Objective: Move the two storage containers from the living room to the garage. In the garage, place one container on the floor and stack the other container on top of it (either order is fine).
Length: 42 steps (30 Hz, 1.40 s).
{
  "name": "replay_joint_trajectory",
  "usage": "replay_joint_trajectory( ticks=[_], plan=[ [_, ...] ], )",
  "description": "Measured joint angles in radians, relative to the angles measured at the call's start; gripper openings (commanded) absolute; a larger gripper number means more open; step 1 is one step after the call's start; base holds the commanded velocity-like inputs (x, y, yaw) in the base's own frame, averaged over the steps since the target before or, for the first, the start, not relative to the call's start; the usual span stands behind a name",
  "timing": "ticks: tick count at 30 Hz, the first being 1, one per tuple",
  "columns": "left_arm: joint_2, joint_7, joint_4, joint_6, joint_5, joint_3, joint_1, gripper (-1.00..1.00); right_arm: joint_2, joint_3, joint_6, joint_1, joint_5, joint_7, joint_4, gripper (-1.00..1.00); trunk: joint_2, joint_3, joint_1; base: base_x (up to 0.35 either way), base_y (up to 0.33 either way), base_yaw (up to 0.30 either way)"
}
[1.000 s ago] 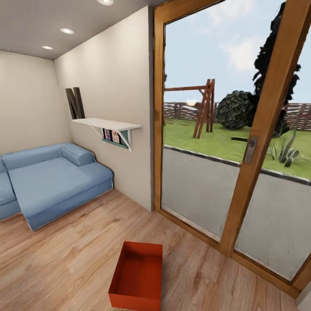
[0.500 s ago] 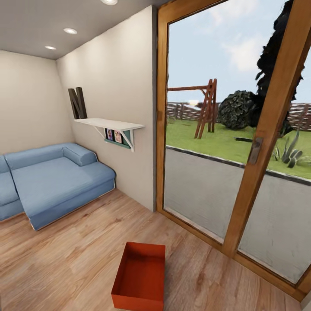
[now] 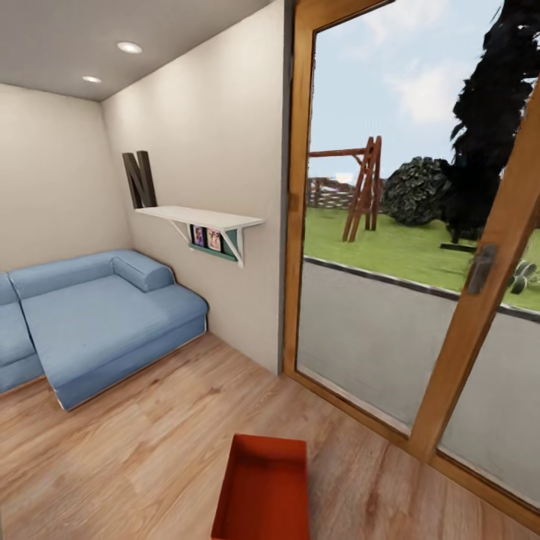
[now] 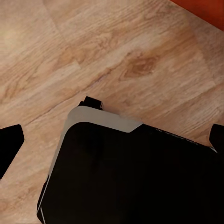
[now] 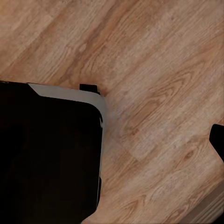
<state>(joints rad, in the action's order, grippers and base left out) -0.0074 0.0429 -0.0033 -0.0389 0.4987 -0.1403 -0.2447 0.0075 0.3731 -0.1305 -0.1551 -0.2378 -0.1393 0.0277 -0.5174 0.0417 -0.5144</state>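
Note:
One red-orange storage container (image 3: 262,491) lies open-topped on the light wood plank floor (image 3: 135,450) of the living room, low in the head view and cut by its lower edge. It looks empty. A red corner of a container (image 4: 205,9) shows at the edge of the left wrist view. My left gripper (image 4: 112,140) hangs over the planks, open, with its dark fingertips (image 4: 9,144) far apart and nothing between them. My right gripper (image 5: 112,140) also hangs over the planks, one fingertip (image 5: 217,140) at the picture's edge, holding nothing.
A blue sofa (image 3: 97,315) stands at the left against the wall. A white shelf (image 3: 199,217) juts from the wall beside the wood-framed glass doors (image 3: 465,330) on the right. My black base (image 4: 130,177) shows under both wrists.
The whole head view has shifted: the camera moved nearer and to the left. The container now sits lower and closer in the picture, and the door frame has slid rightward. Nothing itself moved.

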Motion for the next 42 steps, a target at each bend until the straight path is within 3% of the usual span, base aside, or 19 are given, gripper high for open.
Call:
replay_joint_trajectory(
  ticks=[11,23,42],
  plan=[
    [0.0,0.0,0.0,0.0,0.002,0.0,0.0,1.0,0.003,0.0,-0.001,0.0,-0.001,0.0,0.0,1.0,0.0,0.0,0.0,0.221,0.191,-0.038],
    [0.001,0.0,0.0,0.0,0.004,0.0,0.0,1.0,0.003,0.0,0.001,0.0,-0.001,0.0,0.0,1.0,0.0,0.0,0.0,0.014,0.011,-0.214],
    [0.002,0.0,0.0,0.0,0.005,0.0,0.0,1.0,0.001,0.008,-0.001,0.0,0.006,0.0,0.0,1.0,0.0,0.0,0.0,0.0,0.0,-0.014]
  ],
)
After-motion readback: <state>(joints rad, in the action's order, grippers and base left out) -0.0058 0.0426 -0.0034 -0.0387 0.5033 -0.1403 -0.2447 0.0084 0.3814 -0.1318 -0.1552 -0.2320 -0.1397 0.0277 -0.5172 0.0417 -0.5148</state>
